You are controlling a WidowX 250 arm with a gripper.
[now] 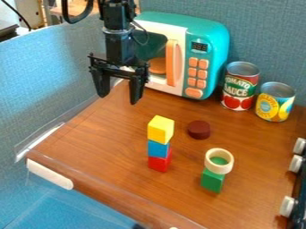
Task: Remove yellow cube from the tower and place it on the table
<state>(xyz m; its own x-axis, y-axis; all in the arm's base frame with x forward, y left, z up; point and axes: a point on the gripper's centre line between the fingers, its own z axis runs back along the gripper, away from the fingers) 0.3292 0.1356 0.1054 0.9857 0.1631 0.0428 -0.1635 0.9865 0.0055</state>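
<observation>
The black gripper (119,93) hangs at the upper left in front of the toy microwave, open with nothing between its two fingers. Below it and to its right stands a tower of three blocks. The yellow cube (161,129) is on top, turned slightly relative to the blocks under it. A blue cube (158,148) is in the middle and a red cube (159,162) rests on the brown wooden table (108,147). The gripper is apart from the tower.
A teal and white toy microwave (209,42) stands behind. Two cans, one red (240,87) and one yellow (275,102), are at right. A dark red cylinder (198,129) lies right of the tower. Nearer, a green block (212,180) carries a cream ring (218,167). Knobs (288,206) line the right edge.
</observation>
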